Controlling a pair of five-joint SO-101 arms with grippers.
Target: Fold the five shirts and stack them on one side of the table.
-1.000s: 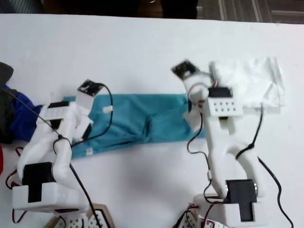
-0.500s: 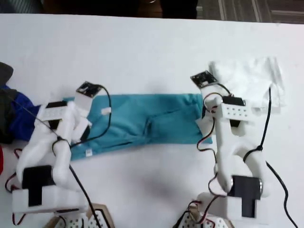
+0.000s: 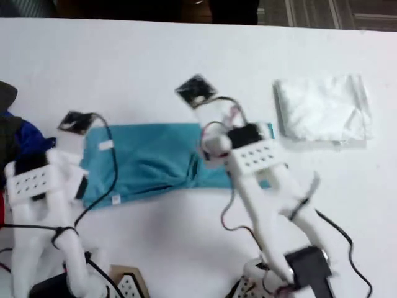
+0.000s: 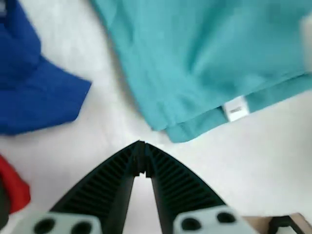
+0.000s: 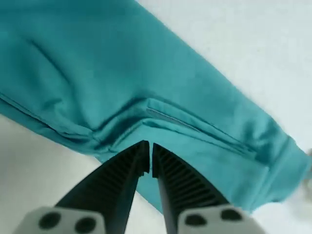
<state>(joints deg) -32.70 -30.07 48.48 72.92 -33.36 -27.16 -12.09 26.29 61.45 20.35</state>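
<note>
White desk (image 3: 186, 56) beneath two white arms, seen from overhead. Across its middle, teal shirt (image 3: 142, 161) folded into a long band, creased near the centre, small white label (image 4: 235, 108) at one hem corner. Close by its right end, toward the far right, white shirt (image 3: 322, 112) folded into a flat square. At the left edge, blue shirt (image 3: 31, 139) in a loose heap, just beside the teal band's end, with a scrap of red cloth (image 4: 12, 187) close by. Left pincer (image 4: 141, 146) closed on nothing, tips pressed together over bare desk between blue heap and teal corner. Right pincer (image 5: 147, 148) likewise drawn together and empty, set over the teal shirt's near hem beside a raised fold; contact with the cloth impossible to tell.
</note>
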